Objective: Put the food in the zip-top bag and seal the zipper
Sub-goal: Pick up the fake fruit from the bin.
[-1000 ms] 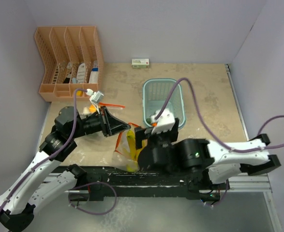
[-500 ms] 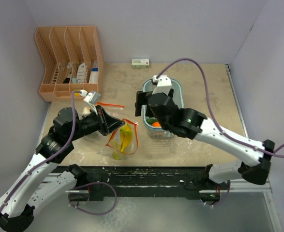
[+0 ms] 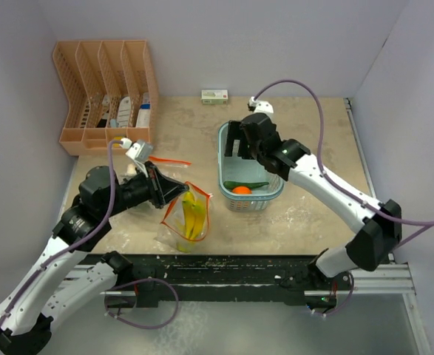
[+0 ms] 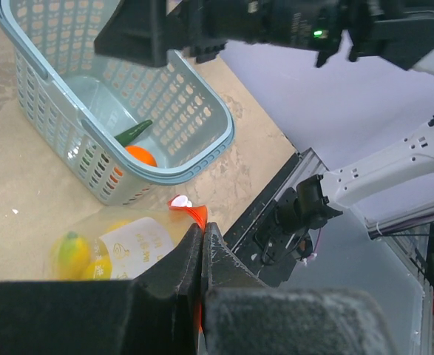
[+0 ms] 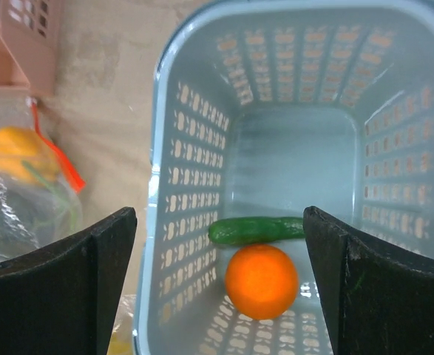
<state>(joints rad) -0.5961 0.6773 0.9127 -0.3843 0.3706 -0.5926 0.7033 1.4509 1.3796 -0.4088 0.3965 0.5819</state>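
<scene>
Our left hand pinches the floppy zip-top bag by its rim, bananas inside, while our right hand, spread wide, hangs over the blue basket, where we think the smooth round orange needs holding across its middle.

No legible text on anything here.

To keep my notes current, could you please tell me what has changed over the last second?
The right claw, open, swung away from the zip-top bag to above the basket, taking nothing. Unchanged: the left claw pinches the bag's rim, bananas inside; the orange fruit and green vegetable lie in the basket.
</scene>
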